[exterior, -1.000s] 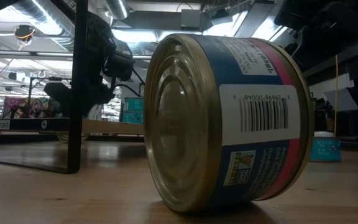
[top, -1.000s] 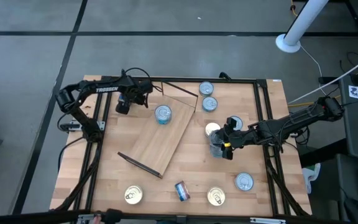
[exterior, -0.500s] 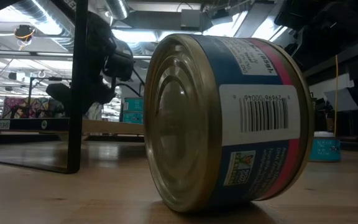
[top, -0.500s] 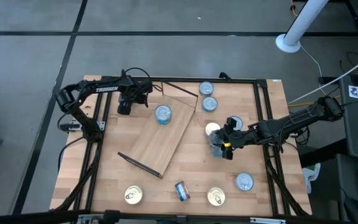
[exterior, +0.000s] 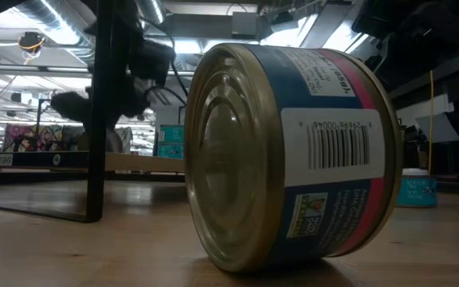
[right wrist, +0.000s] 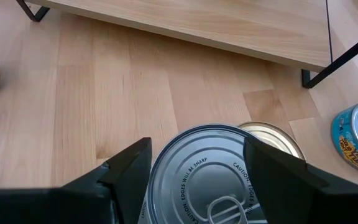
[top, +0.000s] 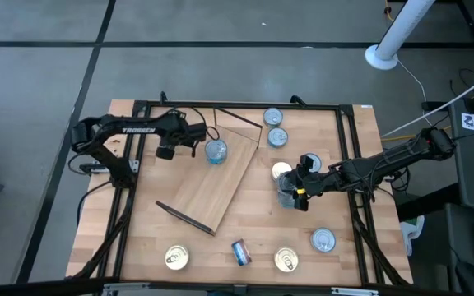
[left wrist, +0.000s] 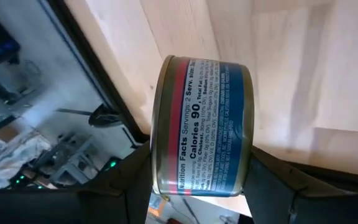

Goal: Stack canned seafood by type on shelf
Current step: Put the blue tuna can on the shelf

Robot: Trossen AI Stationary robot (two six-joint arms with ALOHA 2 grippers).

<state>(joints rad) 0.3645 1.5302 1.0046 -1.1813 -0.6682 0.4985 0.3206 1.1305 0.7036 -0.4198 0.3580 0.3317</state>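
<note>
High: I'm straight above, whole table (top: pixel 245 234) in frame | Low: I'm at tabletop level, pressed up to a tipped can (exterior: pixel 289 155), room behind | Left wrist: close on a can (left wrist: pixel 202 127) by the shelf (left wrist: pixel 272 68) | Right wrist: down over a can (right wrist: pixel 210 177); the shelf (right wrist: pixel 229 28) shows here too

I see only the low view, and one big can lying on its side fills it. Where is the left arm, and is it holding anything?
Observer: The left gripper is at the far end of the shelf. Its fingers are shut on a blue-red can.
Operator: And the right arm?
Observer: The right gripper is to the right of the shelf and holds a silver-topped can. A gold-lidded can sits just beyond it.
</note>
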